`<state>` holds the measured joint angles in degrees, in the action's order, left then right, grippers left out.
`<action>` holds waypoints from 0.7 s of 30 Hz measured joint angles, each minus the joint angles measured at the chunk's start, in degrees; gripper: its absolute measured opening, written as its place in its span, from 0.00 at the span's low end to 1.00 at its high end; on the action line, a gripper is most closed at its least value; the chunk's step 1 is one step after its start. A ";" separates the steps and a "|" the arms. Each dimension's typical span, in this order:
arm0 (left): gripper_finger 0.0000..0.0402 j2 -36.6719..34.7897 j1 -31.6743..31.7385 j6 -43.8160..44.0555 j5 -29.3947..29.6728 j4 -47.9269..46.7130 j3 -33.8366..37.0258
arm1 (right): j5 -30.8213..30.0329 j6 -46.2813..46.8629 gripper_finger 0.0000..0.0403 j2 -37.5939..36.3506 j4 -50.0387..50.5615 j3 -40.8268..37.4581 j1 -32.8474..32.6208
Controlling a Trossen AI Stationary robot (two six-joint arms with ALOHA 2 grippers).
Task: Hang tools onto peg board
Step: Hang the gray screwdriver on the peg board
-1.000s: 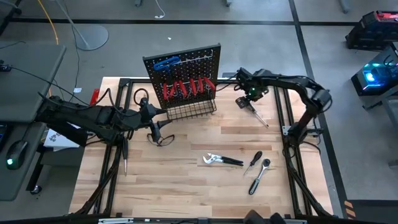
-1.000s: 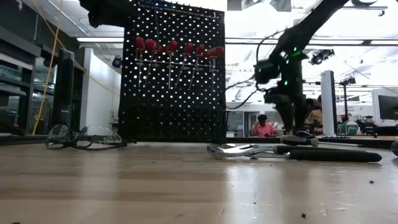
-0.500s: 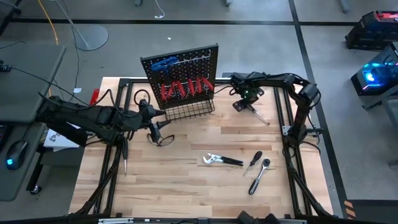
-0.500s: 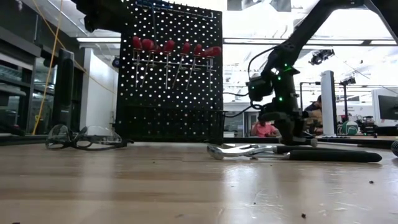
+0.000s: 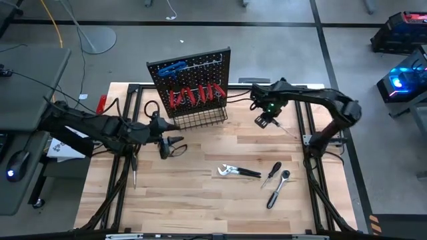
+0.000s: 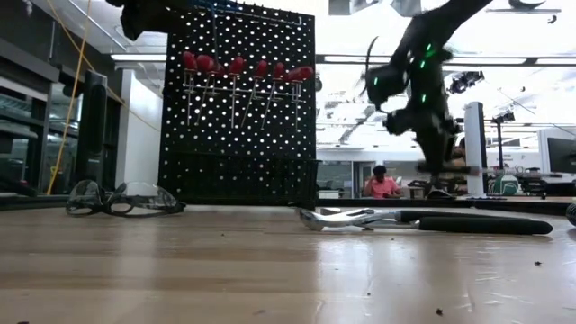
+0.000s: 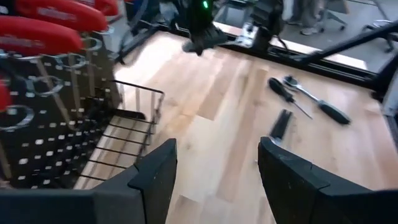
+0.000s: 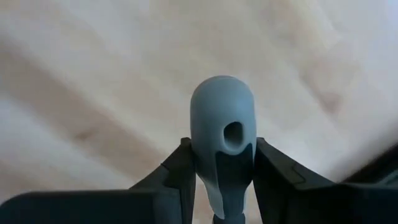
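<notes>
1. Nearest, lower centre of the high view: three tools lie loose on the table point(image 5: 167, 200). They are the pliers point(image 5: 237, 171), a black screwdriver point(image 5: 271, 173) and the chrome ratchet point(image 5: 278, 189). None is hung yet and no gripper is near them.
2. Left gripper point(image 7: 214, 180), left of centre in the high view: its fingers stand wide with nothing between them. It waits just in front of the wire basket point(image 7: 127, 134). Safety glasses point(image 6: 126, 198) lie on the table by it.
   - Risk, as a judgement: this arm sits close to the board's foot, so a sweep by either arm could snag the glasses or nudge the board.
3. Right gripper point(image 5: 265, 121), right of centre in the high view: clamped on the handle of a dark-handled screwdriver point(image 8: 222, 137).
   - The handle's butt end, with its hanging hole, sticks out past the fingers point(image 8: 180, 171).
   - The shaft trails toward the frame's right.
   - In the low view the gripper hangs above the tabletop.
   - Risk: the grip is on a rounded handle with a long shaft hanging out, so the tool may pivot or slip in transit.
4. Farthest, upper centre: the peg board point(image 5: 190, 73), to the left of the held tool and near it. A blue-handled key and a row of red-handled screwdrivers point(image 5: 193, 95) already hang there.
   - Risk: the free hooks are crowded by the red handles. A misaligned approach could knock a hung tool off or push the board back.
</notes>
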<state>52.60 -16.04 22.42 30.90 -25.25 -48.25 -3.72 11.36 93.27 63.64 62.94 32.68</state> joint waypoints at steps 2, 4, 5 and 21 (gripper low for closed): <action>0.51 0.00 -0.48 0.02 -0.79 0.08 0.00 | 3.34 1.94 0.25 -3.31 0.81 0.02 -1.21; 0.51 -0.10 -1.04 0.02 -1.68 0.28 0.00 | 6.80 4.25 0.25 -6.99 1.14 -0.01 -2.64; 0.51 -0.11 -1.32 0.01 -2.35 0.33 -0.01 | 8.42 5.77 0.25 -8.88 0.55 0.01 -3.66; 0.51 -0.13 -2.33 -3.85 -4.24 -0.62 -4.19 | 18.81 32.70 0.25 -28.51 -57.44 0.16 -22.54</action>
<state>52.47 -18.37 18.57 26.67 -25.88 -52.44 15.09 44.06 64.76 6.19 63.10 10.14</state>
